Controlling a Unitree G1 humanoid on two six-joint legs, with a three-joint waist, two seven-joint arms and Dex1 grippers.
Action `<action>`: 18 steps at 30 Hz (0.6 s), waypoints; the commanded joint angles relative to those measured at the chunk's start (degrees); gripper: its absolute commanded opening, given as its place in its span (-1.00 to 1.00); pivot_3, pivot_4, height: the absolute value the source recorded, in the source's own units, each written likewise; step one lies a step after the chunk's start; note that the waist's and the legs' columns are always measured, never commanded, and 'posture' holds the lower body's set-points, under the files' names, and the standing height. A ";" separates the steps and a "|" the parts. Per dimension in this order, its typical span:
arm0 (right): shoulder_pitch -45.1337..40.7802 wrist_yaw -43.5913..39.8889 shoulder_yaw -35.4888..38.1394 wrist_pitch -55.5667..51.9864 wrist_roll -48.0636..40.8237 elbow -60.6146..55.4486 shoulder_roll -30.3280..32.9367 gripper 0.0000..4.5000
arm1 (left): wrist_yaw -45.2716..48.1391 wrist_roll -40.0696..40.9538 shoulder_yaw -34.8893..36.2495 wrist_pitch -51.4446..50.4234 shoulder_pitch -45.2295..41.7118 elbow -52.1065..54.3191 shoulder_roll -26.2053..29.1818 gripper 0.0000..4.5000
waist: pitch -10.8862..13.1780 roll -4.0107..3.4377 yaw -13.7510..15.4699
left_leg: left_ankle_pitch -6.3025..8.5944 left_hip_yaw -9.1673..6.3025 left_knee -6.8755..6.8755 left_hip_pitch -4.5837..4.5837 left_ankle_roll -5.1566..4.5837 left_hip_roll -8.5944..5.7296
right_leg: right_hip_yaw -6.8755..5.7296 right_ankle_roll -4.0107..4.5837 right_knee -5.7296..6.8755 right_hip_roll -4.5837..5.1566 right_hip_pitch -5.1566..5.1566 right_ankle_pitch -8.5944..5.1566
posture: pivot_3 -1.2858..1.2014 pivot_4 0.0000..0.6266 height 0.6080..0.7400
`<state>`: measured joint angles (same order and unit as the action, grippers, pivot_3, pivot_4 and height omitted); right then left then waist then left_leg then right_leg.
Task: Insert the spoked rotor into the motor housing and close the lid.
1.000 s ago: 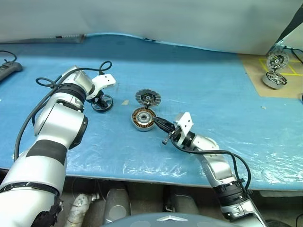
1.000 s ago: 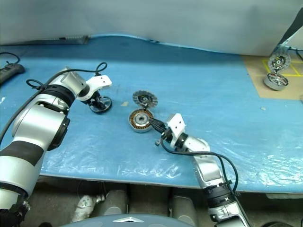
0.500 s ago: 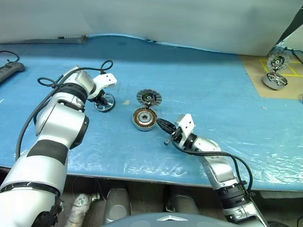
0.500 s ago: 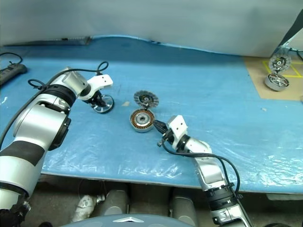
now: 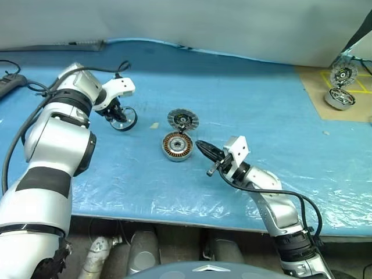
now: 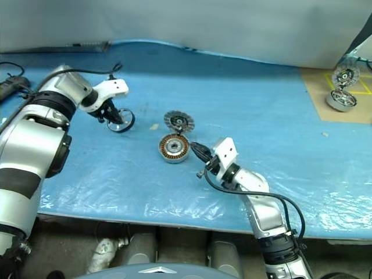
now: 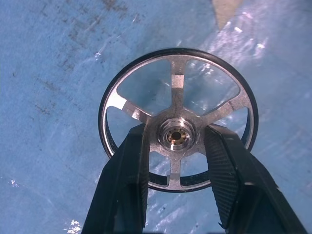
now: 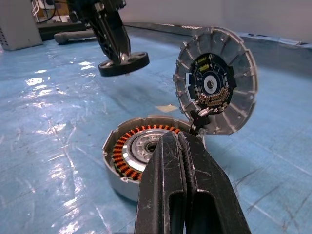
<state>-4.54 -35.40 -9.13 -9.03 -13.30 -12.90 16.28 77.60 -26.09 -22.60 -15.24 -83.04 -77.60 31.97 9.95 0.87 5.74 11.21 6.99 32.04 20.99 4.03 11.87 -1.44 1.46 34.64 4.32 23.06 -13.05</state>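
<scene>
Left wrist view: left tool [image 7: 178, 146] grips spoked rotor [image 7: 178, 117] hub

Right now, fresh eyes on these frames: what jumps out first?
The left hand grips the spoked rotor by its hub, lifted off the blue table cover to the left of the motor housing. The housing sits mid-table with copper windings exposed, its ribbed lid standing open behind it. The right hand, shut, hovers beside the housing's right side.
</scene>
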 commanded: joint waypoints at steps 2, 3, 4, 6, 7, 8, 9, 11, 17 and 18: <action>2.97 -0.83 1.59 2.82 -0.53 -0.22 1.27 -1.00 | 8.75 1.02 0.15 3.21 -1.08 4.35 1.51 -0.39 | 0.27 0.05 0.03 | 0.00 0.00 -0.01 0.00 0.00 0.01 | -0.01 0.01 0.01 0.00 0.00 0.00 | 0.03 -0.52 1.00; 3.36 -0.84 1.50 3.45 -0.17 0.61 1.38 -1.00 | 10.24 1.37 0.27 3.55 -0.72 5.46 1.56 -0.39 | 0.32 0.08 0.02 | 0.00 0.00 -0.01 -0.01 0.00 0.02 | -0.01 0.01 0.02 0.00 0.00 0.00 | 0.03 -0.52 1.00; 3.65 -0.97 1.32 4.21 0.34 1.80 1.49 -1.00 | 12.02 1.75 0.30 4.08 -0.13 7.09 1.62 -0.39 | 0.36 0.07 0.01 | 0.00 0.00 0.00 -0.01 0.00 0.02 | 0.00 0.01 0.02 0.00 0.00 -0.01 | 0.03 -0.52 1.00; 3.85 -0.81 0.90 5.59 1.43 4.29 1.32 -1.00 | 14.37 4.21 -0.83 4.19 1.05 10.55 1.76 -0.39 | 0.39 0.07 -0.01 | 0.00 0.01 0.03 -0.02 0.00 0.01 | 0.00 0.13 0.02 0.01 0.00 -0.08 | 0.03 -0.52 1.00; 3.85 -0.76 0.65 6.22 1.82 5.28 1.11 -1.00 | 14.81 6.20 -2.00 3.97 2.05 13.15 2.12 -0.39 | 0.40 0.06 -0.02 | 0.00 0.01 0.03 -0.02 0.00 0.01 | 0.01 0.17 0.04 0.01 0.00 -0.10 | 0.03 -0.52 1.00; 3.80 -0.73 0.43 6.69 2.05 5.95 0.87 -1.00 | 14.90 8.35 -3.53 3.77 3.27 16.28 2.79 -0.39 | 0.42 0.03 -0.04 | 0.00 0.01 0.04 -0.03 0.00 0.02 | 0.01 0.21 0.04 0.01 0.00 -0.12 | 0.03 -0.52 1.00; 3.67 -0.67 0.10 7.12 2.34 6.52 0.51 -1.00 | 14.90 11.68 -5.54 2.35 5.03 21.36 3.98 -0.39 | 0.45 -0.01 -0.07 | 0.00 0.02 0.04 -0.04 0.00 0.02 | 0.01 0.21 0.07 0.01 0.00 -0.12 | 0.03 -0.52 1.00; 3.43 -0.75 -0.42 7.75 2.78 7.31 0.05 -1.00 | 14.90 17.54 -9.10 -1.26 7.73 30.32 6.50 -0.39 | 0.49 -0.08 -0.35 | 0.00 0.03 0.03 -0.04 0.00 0.03 | 0.02 0.20 0.13 0.01 0.03 -0.12 | 0.03 -0.52 1.00; 2.35 -1.04 -2.21 10.15 4.73 11.18 -1.40 -1.00 | 14.90 35.83 -17.34 -1.33 11.55 51.37 14.62 -0.39 | 0.54 -0.16 -0.15 | 0.00 0.07 0.02 0.16 0.01 0.08 | 0.00 0.18 0.17 -0.04 0.26 -0.10 | 0.03 -0.52 1.00; 2.16 -0.96 -2.34 10.43 4.89 11.64 -1.63 -1.00 | 14.90 37.10 -16.87 -1.75 11.69 52.53 14.03 -0.39 | 0.55 -0.17 -0.08 | 0.00 0.07 0.02 0.17 0.01 0.06 | 0.00 0.26 0.17 -0.03 0.23 -0.15 | 0.03 -0.52 1.00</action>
<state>-2.11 -36.18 -11.04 -0.25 -8.78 -1.00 15.04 92.28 7.43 -39.23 -16.80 -70.75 -28.46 46.06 10.50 0.70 5.66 11.21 7.06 32.08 21.13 4.04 11.91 -1.43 1.71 34.81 4.31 23.27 -13.20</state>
